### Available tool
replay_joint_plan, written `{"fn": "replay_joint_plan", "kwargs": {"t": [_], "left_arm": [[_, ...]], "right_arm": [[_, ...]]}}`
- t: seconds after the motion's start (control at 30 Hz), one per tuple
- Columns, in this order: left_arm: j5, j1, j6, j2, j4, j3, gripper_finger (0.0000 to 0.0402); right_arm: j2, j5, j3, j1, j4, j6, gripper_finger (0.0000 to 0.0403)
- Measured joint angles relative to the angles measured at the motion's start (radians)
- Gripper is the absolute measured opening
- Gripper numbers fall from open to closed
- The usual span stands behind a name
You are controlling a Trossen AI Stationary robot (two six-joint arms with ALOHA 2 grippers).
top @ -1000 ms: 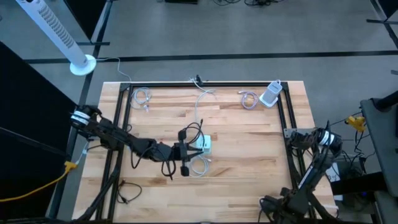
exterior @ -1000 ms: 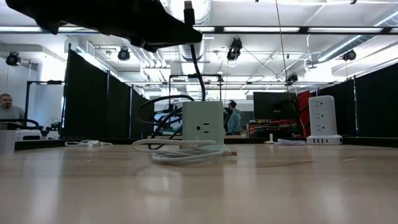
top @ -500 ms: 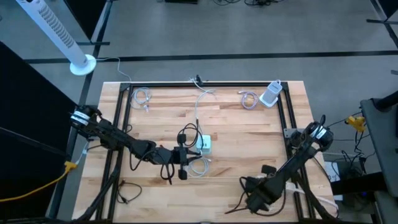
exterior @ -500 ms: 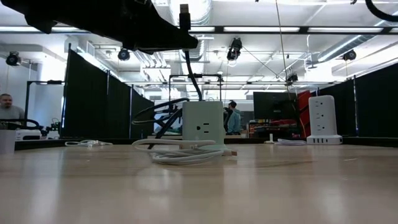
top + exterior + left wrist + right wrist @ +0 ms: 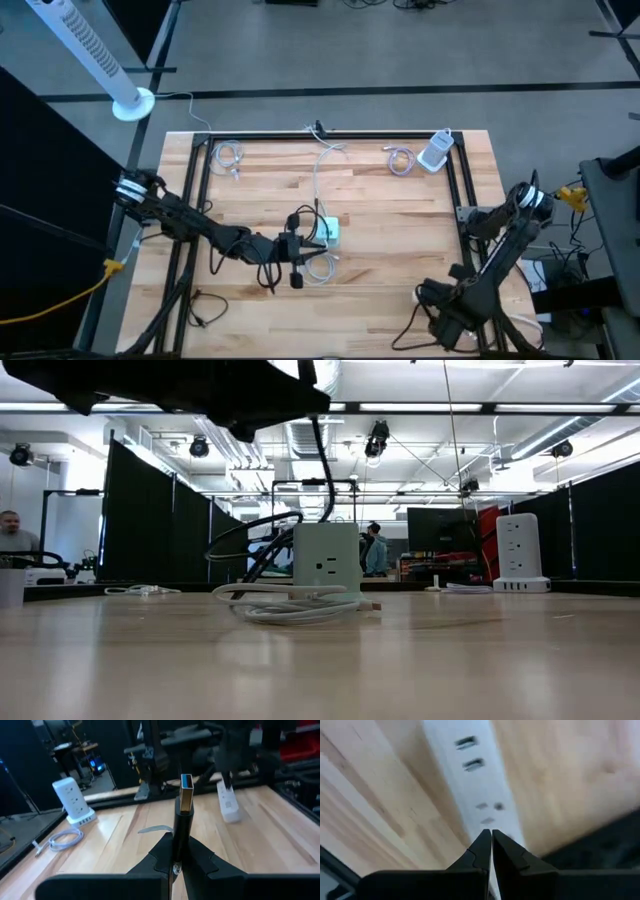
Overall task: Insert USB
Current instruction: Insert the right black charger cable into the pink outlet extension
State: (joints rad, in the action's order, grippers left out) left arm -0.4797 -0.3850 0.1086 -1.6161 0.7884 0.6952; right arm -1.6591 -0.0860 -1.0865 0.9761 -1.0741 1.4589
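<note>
the wooden table [image 5: 400,215] carries a white cube outlet [image 5: 328,232] near its middle, with coiled white cable [image 5: 290,605] beside it. the left gripper [image 5: 175,852] hovers just beside the cube, clamped on a black usb plug [image 5: 184,805]. the right gripper [image 5: 491,842], pinched together and empty, hangs over a power strip [image 5: 480,785] at the table's right edge.

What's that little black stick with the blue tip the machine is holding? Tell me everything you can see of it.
It is a USB plug: a black plastic-looking body ending in a metal shell with a blue insert. The left hand is shut on its body, holding it upright, tip away from the fingers. A black cable hangs from it. It is held above the table, by the white power cube, and is not plugged in.
</note>
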Motion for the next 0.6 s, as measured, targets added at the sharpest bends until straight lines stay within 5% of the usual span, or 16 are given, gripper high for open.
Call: {"fn": "replay_joint_plan", "kwargs": {"t": [0.13, 0.3, 0.6], "left_arm": [[0.042, 0.009, 0.012, -0.051, 0.117, 0.000, 0.0012], [0.110, 0.023, 0.013, -0.117, 0.213, 0.024, 0.0012], [0.161, 0.070, 0.112, -0.309, 0.193, 0.219, 0.0012]], "right_arm": [[0.006, 0.002, 0.068, -0.023, 0.148, -0.019, 0.0000], [0.018, 0.004, 0.066, -0.056, 0.119, -0.084, 0.0000], [0.096, 0.243, 0.048, -0.082, 0.081, -0.192, 0.0000]]}}
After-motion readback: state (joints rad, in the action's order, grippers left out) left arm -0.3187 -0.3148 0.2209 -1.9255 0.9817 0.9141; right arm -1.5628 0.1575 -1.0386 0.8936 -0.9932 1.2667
